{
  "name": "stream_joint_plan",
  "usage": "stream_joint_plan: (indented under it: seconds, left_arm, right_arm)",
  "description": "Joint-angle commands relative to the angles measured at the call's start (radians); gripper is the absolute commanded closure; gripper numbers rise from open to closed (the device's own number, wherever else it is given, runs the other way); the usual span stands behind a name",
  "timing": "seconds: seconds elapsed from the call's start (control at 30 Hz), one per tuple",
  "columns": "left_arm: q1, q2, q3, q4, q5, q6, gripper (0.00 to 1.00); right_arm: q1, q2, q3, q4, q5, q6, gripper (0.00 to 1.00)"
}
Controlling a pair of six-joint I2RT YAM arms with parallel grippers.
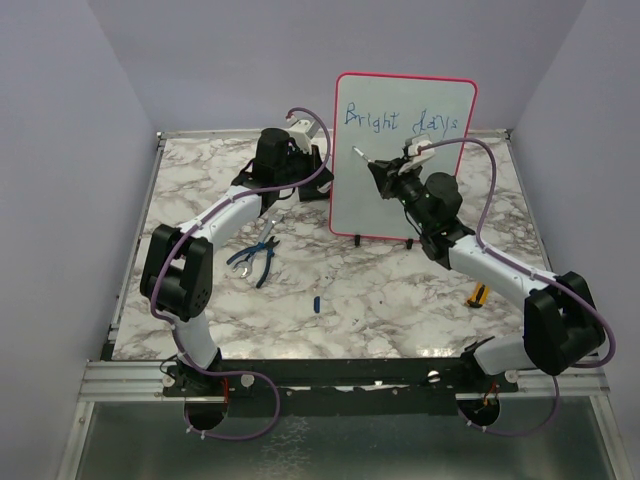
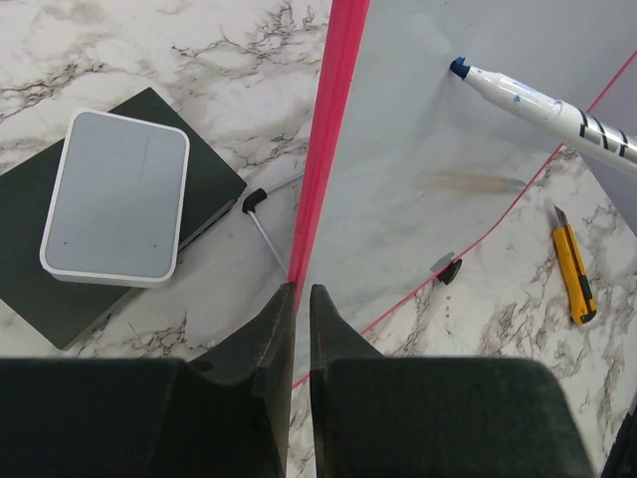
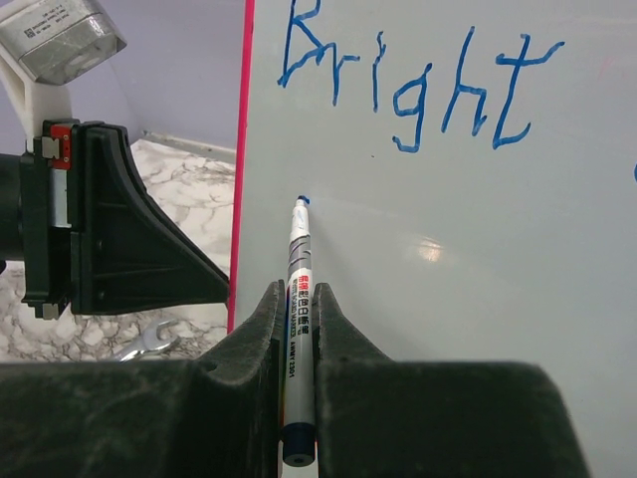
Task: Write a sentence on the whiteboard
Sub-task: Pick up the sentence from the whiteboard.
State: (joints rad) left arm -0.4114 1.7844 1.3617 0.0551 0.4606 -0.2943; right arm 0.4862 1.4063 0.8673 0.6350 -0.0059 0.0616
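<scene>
Pinching the whiteboard (image 1: 395, 200) by its red left frame, your left gripper (image 2: 302, 291) is acting as a brace. Its jaws are sitting clenched on either side of the frame's edge, most likely so the upright board is not sliding or tipping back when the pen presses on it. The board is standing in the far half of the marble table (image 1: 380, 300), just right of the middle, and is facing the arms' bases. Your right gripper (image 3: 297, 289) is grasping the marker (image 3: 299, 249) with the barrel lying lengthwise between its jaws, which is probably letting wrist motion carry straight to the tip. That blue tip appears to be touching the board just under the "B" of the sentence (image 1: 400, 120), of which only "Bright days" is showing, on the top line. I am reading this as the start of the second line, since the pen is sitting at the left margin with more words due. Consider pressing lightly, because the brace is holding only one side.
</scene>
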Motion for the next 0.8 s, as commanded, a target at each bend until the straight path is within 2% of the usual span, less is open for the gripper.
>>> stream_joint_plan:
  seconds: [0.0, 0.77]
  left_arm:
    - [-0.014, 0.007, 0.02, 0.015, 0.032, 0.001, 0.9]
    - [-0.013, -0.005, 0.019, 0.015, 0.025, 0.001, 0.94]
  right_arm:
    - [0.008, 0.022, 0.037, -0.008, 0.041, -0.022, 0.99]
    - [0.035, 0.027, 0.007, -0.047, 0.062, -0.041, 0.99]
